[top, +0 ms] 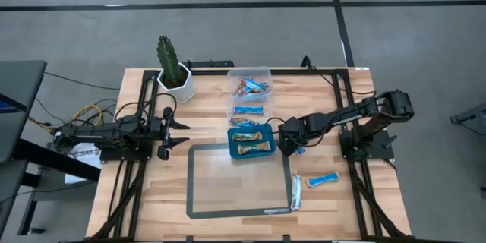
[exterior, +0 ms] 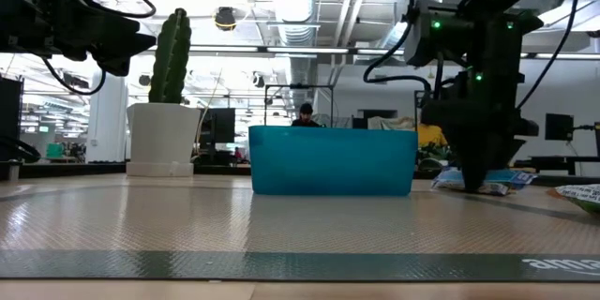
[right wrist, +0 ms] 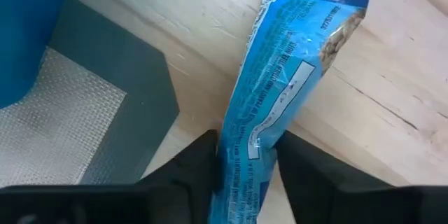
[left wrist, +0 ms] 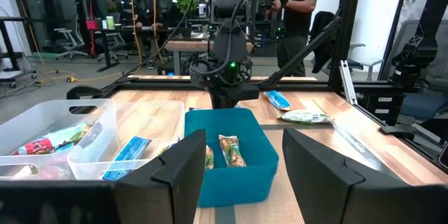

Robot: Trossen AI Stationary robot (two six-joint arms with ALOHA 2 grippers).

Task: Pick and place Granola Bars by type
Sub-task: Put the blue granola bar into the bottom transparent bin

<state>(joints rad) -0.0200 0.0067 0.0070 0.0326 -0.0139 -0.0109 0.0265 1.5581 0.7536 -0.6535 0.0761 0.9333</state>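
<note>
Right tool [top: 296,149] is down on the table [top: 342,205], fingers pinching a blue granola bar [right wrist: 280,105] beside the teal tray [top: 250,143]. Left tool [top: 182,133] hangs open, well away.

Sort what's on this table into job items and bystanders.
Job: blue bar between right tool fingers; two loose bars; teal tray; clear bins; left tool, waiting open.
Bystanders: cactus pot; grey mat.

"OATMEAL RAISIN" on blue bar wrapper [right wrist: 280,91]; "amazon" on mat [top: 266,210] edge
</note>
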